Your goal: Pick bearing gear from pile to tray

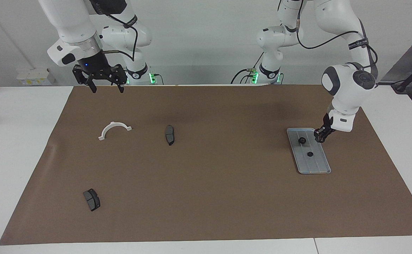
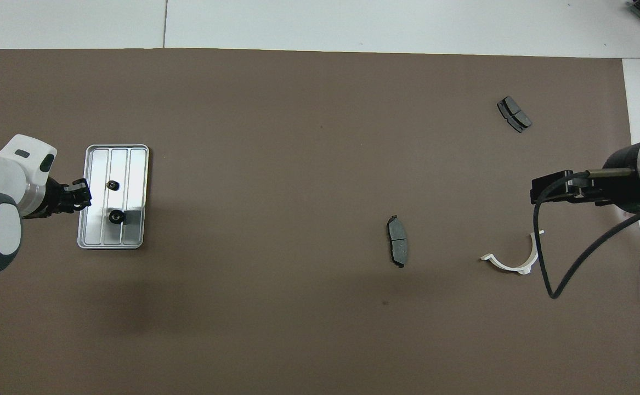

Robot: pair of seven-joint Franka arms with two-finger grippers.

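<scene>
No writing reads anywhere. The left gripper (image 1: pixel 321 135), clenched on a black gear, hangs over the tray (image 1: pixel 318 165) edge. The right gripper (image 1: pixel 106 85) waits released above the mat (image 1: pixel 206 197).

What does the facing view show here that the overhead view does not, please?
Only the facing view shows both arms' bases and upper links, and the right gripper waiting open, raised above the mat. Only the overhead view shows the tray square-on, with its ridges. Both show the left gripper at the tray's edge, two black ring parts in the tray, the white half-ring bracket and two grey pads.
</scene>
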